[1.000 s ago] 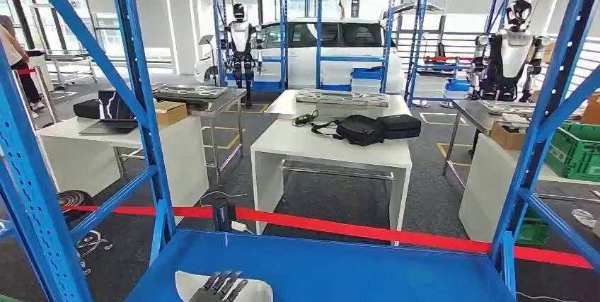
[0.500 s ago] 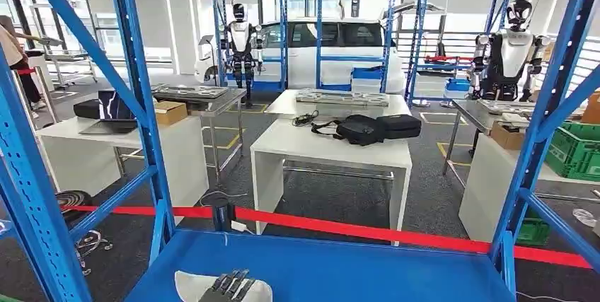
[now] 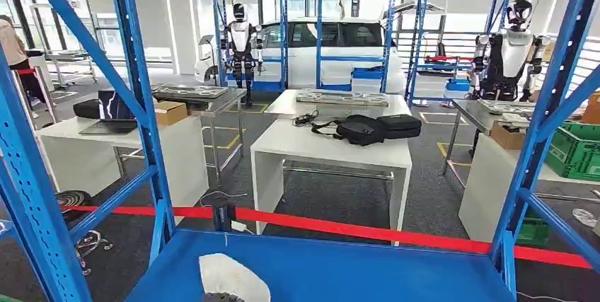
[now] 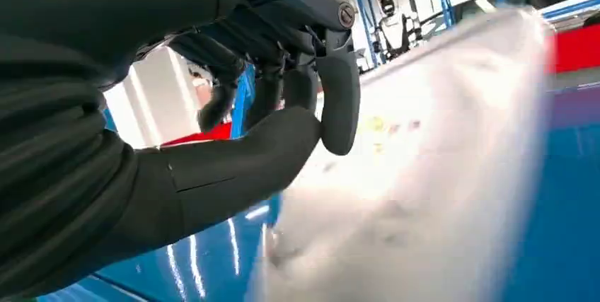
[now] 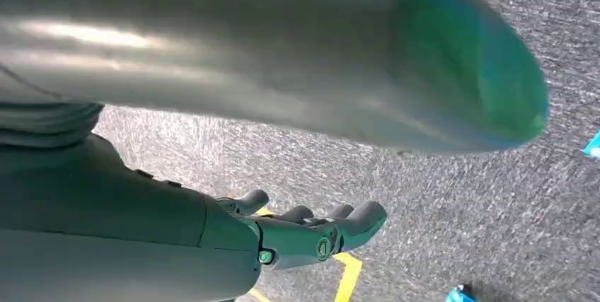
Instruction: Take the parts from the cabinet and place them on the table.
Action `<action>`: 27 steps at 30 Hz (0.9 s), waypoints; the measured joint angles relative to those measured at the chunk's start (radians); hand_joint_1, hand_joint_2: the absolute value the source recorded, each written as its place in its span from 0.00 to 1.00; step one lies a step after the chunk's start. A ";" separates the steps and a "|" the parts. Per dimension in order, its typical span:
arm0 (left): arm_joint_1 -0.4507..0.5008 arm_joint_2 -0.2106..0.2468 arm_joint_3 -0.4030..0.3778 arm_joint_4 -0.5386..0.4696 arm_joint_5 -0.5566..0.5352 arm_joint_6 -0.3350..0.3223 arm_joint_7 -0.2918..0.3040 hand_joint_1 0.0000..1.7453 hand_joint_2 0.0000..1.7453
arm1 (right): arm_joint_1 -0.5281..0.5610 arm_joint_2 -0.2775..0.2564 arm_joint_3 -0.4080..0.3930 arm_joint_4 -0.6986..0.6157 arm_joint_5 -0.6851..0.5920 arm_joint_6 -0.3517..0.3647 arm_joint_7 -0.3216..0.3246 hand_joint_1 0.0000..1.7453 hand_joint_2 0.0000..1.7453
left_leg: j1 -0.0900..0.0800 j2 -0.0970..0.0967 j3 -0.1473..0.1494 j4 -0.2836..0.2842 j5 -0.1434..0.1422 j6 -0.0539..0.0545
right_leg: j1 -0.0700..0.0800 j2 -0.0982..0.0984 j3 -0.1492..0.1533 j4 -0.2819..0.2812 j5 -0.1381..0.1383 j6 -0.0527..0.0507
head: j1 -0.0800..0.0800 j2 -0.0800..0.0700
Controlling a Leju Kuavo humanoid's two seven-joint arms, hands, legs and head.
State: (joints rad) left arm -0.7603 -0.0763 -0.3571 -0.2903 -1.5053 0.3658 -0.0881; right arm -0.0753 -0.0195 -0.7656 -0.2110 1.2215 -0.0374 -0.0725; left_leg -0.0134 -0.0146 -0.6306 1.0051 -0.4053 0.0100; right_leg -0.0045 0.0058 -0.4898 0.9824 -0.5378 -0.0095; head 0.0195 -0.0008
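Pinching a white bag of parts (image 3: 232, 277) on the blue shelf (image 3: 368, 274), left hand (image 4: 283, 97); right hand (image 5: 311, 235) hangs open.

Workshop floor seen through a blue shelving frame (image 3: 134, 104).
White tables (image 3: 332, 148) stand on grey carpet (image 3: 431, 203); red barrier tape (image 3: 368, 230) crosses; a white car (image 3: 332, 44), possibly parked, sits behind blue racks (image 3: 354, 26).

Bright, even daylight; head view sharp; left wrist view motion-blurred.

Black bags (image 3: 368, 129) on white table (image 3: 332, 148), red barrier tape (image 3: 368, 231) in front.
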 joint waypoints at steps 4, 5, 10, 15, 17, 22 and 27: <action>0.010 0.001 0.005 0.000 0.000 0.008 0.000 1.00 1.00 | 0.008 0.001 -0.006 0.000 -0.006 -0.002 -0.006 0.00 0.00 | 0.000 0.000 0.000 0.000 0.000 0.000 | 0.000 0.000 0.000 0.000 0.000 0.000 | 0.000 0.000; 0.011 0.001 0.007 0.000 0.000 0.008 0.000 1.00 1.00 | 0.009 0.002 -0.008 0.000 -0.007 -0.002 -0.008 0.00 0.00 | 0.000 0.000 0.000 0.000 0.000 0.000 | 0.000 0.000 0.000 0.000 0.000 0.000 | 0.000 0.000; 0.011 0.003 0.009 0.002 0.000 0.010 -0.003 1.00 1.00 | 0.013 0.003 -0.018 0.000 -0.007 -0.002 -0.011 0.00 0.00 | 0.000 0.000 0.000 0.000 0.000 0.000 | 0.000 0.000 0.000 0.000 0.000 0.000 | 0.000 0.000; 0.011 0.004 0.009 0.002 0.000 0.010 -0.003 1.00 1.00 | 0.015 0.003 -0.019 0.000 -0.007 -0.002 -0.011 0.00 0.00 | 0.000 0.000 0.000 0.000 0.000 0.000 | 0.000 0.000 0.000 0.000 0.000 0.000 | 0.000 0.000; 0.011 0.004 0.010 0.002 0.001 0.010 -0.008 1.00 1.00 | 0.015 0.003 -0.019 0.000 -0.008 -0.002 -0.012 0.00 0.00 | 0.000 0.000 0.000 0.000 0.000 0.000 | 0.000 0.000 0.000 0.000 0.000 0.000 | 0.000 0.000; 0.011 0.004 0.016 0.002 0.006 0.040 -0.024 0.00 1.00 | 0.015 0.003 -0.023 0.000 -0.008 -0.002 -0.015 0.00 0.00 | 0.000 0.000 0.000 0.000 0.000 0.000 | 0.000 0.000 0.000 0.000 0.000 0.000 | 0.000 0.000; 0.011 0.004 0.033 0.001 0.020 0.128 -0.043 0.00 1.00 | 0.015 0.004 -0.025 0.000 0.002 -0.003 -0.015 0.00 0.00 | 0.000 0.000 0.000 0.000 0.000 0.000 | 0.000 0.000 0.000 0.000 0.000 0.000 | 0.000 0.000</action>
State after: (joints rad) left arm -0.7491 -0.0725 -0.3239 -0.2895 -1.4855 0.4936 -0.1312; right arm -0.0599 -0.0153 -0.7908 -0.2110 1.2238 -0.0401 -0.0870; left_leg -0.0134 -0.0144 -0.6303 1.0049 -0.4053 0.0100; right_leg -0.0045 0.0059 -0.4896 0.9824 -0.5382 -0.0093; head 0.0195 -0.0008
